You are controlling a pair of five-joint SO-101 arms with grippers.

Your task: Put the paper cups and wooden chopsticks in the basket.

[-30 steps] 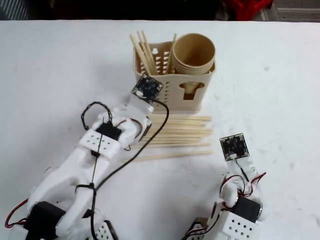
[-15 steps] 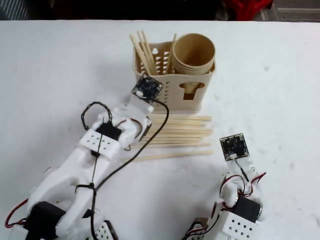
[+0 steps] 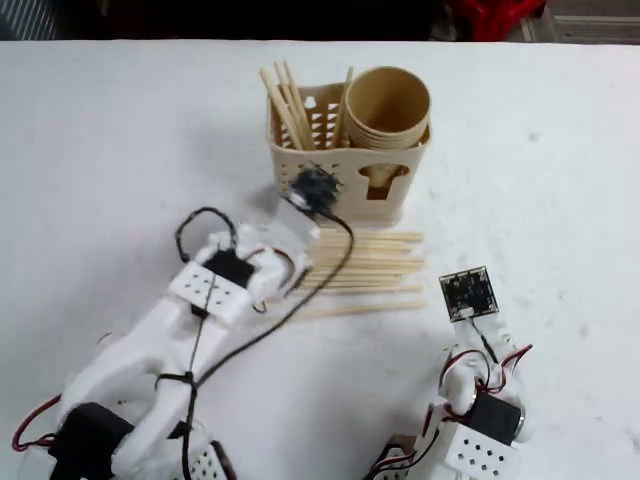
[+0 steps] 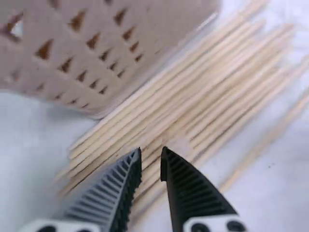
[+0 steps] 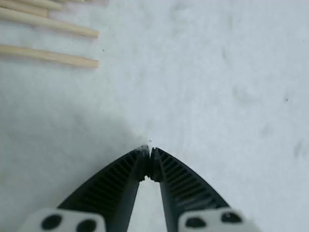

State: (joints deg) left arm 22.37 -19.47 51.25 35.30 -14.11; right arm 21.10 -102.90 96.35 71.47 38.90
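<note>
A cream slotted basket (image 3: 340, 175) stands at mid-table with stacked paper cups (image 3: 387, 105) and a few wooden chopsticks (image 3: 285, 100) upright inside. Several loose chopsticks (image 3: 365, 265) lie in a flat pile just in front of it. My left arm (image 3: 240, 275) leans over the pile's left end. In the left wrist view, my left gripper (image 4: 150, 153) hovers over the chopsticks (image 4: 203, 96) beside the basket wall (image 4: 96, 48), its jaws a narrow gap apart and empty. My right gripper (image 5: 148, 152) is shut on nothing above bare table, with a few chopstick ends (image 5: 48, 57) nearby.
The right arm (image 3: 470, 400) sits low at the front right, short of the pile. White tabletop (image 3: 540, 200) stretches to either side of the basket. A dark edge runs along the back of the table.
My left arm has swung right and forward, and its wrist has turned, bringing it closer to the basket's front above the pile. The right arm has not moved.
</note>
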